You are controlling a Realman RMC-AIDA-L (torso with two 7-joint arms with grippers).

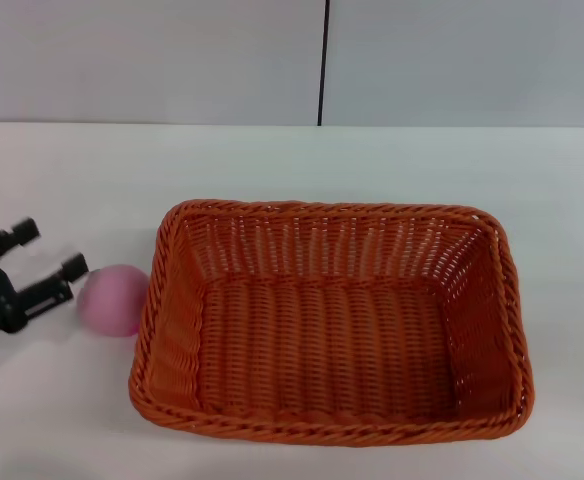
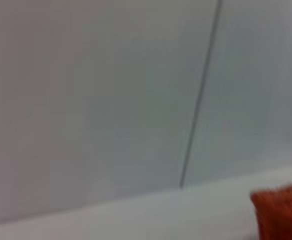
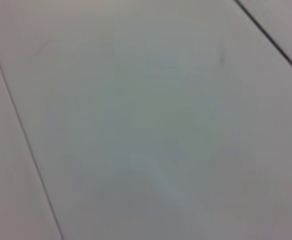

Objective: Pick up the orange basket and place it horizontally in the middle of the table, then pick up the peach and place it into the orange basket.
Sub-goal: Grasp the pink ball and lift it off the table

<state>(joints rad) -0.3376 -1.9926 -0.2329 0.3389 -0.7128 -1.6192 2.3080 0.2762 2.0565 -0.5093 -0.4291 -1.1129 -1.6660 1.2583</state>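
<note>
The left gripper's (image 1: 44, 250) arm is cut off at the head view's left edge. The left wrist view shows only a blurred corner of the orange basket (image 2: 282, 212).

I see the orange basket (image 1: 332, 320) in one even burnt orange all over, its sloping sides ribbed with fine vertical slats and its rim a twisted braid of the same orange. Its floor shows the same weave in horizontal rows. The peach (image 1: 113, 299) reads as a smooth light pink, shading slightly darker toward its underside. The left gripper (image 1: 50, 252) is matte black throughout. The table (image 1: 62, 170) is plain white with no pattern. In my left wrist view, a blurred orange corner of the basket shows against pale grey.
</note>
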